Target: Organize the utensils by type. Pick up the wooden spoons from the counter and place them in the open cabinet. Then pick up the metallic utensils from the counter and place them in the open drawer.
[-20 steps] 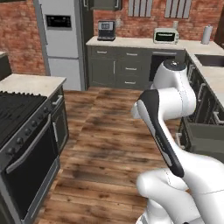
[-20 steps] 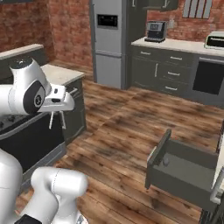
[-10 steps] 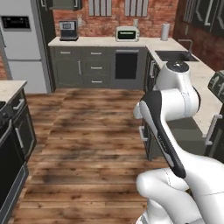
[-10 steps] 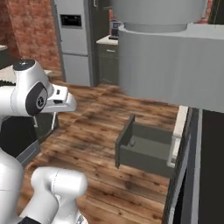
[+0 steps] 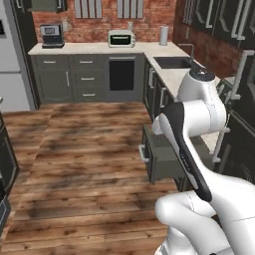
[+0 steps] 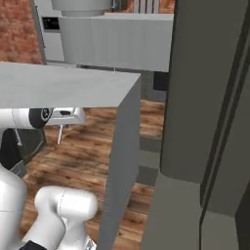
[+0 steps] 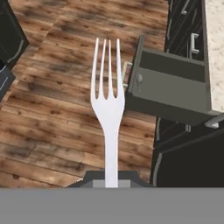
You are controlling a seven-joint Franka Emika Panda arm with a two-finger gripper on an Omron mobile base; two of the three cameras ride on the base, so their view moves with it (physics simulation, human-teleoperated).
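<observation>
- In the hand view we see the fork at centre, tines pointing away from us, its handle running down into the tool, which is clamped shut on it.
- Below the fork lies the wooden floor.
- Just right of the tines, the open drawer juts from the dark cupboard fronts.
- Furthest right, the beige bench runs along the edge, above the drawer.
- From the left base view we see the drawer pulled out beside the arm.
</observation>
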